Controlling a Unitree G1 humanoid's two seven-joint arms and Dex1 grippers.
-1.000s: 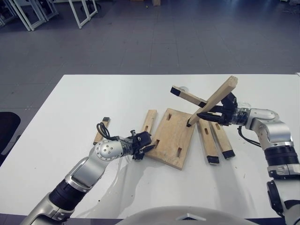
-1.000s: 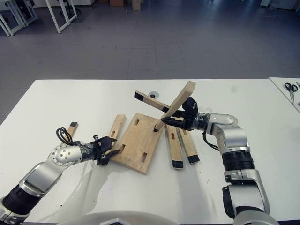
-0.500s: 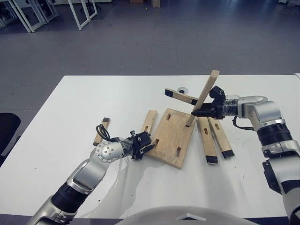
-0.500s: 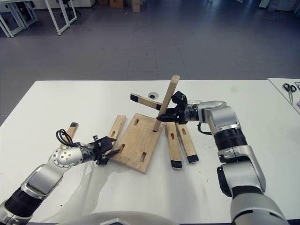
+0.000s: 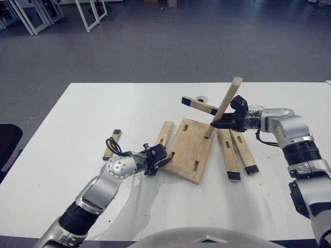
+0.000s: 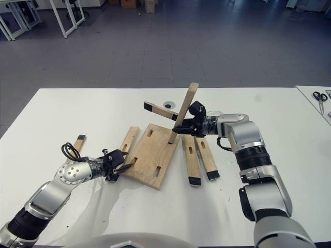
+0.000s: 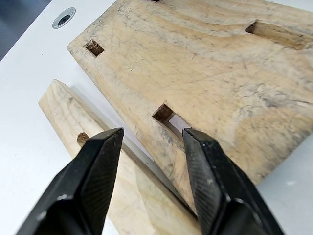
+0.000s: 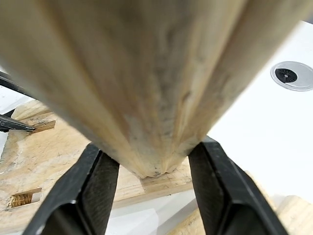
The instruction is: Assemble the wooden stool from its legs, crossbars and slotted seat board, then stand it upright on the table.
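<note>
Right gripper (image 5: 221, 124) pinching pale square wooden leg (image 5: 228, 98) low on shaft; leg tilted, foot at slot in flat slotted wooden seat board (image 5: 189, 155). Left gripper (image 5: 158, 158) fingers spread at board edge. Likely stiff, light; hold low.

The left gripper (image 7: 152, 134) has its two black fingers (image 7: 95, 171) spread apart over the long edge of the pale slotted wooden seat board (image 7: 220, 73), either side of a rectangular slot (image 7: 164, 113). A light wooden bar (image 7: 73, 117) lies along that edge on the white table (image 7: 19, 147). A round grey grommet (image 7: 63, 17) sits near the table's edge.
</note>
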